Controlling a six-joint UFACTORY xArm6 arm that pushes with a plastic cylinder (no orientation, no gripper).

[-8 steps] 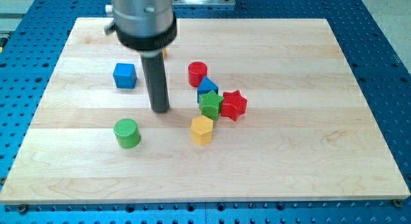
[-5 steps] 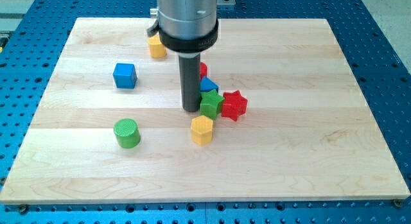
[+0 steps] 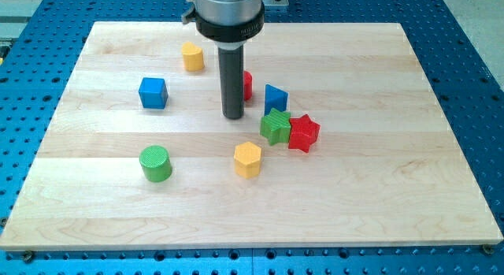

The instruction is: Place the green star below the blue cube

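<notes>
The green star (image 3: 275, 126) lies right of the board's middle, touching the red star (image 3: 303, 133) on its right. The blue cube (image 3: 153, 92) sits well to the view's left, apart from the others. My tip (image 3: 231, 114) rests on the board left of and slightly above the green star, with a gap between them. The rod hides part of the red cylinder (image 3: 246, 85) behind it.
A second blue block (image 3: 275, 98) stands just above the green star. A yellow hexagonal block (image 3: 247, 159) lies below my tip, a green cylinder (image 3: 155, 163) at lower left, a yellow block (image 3: 192, 57) at upper left. The wooden board (image 3: 394, 188) lies on a blue perforated table.
My tip swept right from beside the blue cube into the cluster, then drew back slightly upward. The green star, red star and second blue block were shoved to the right.
</notes>
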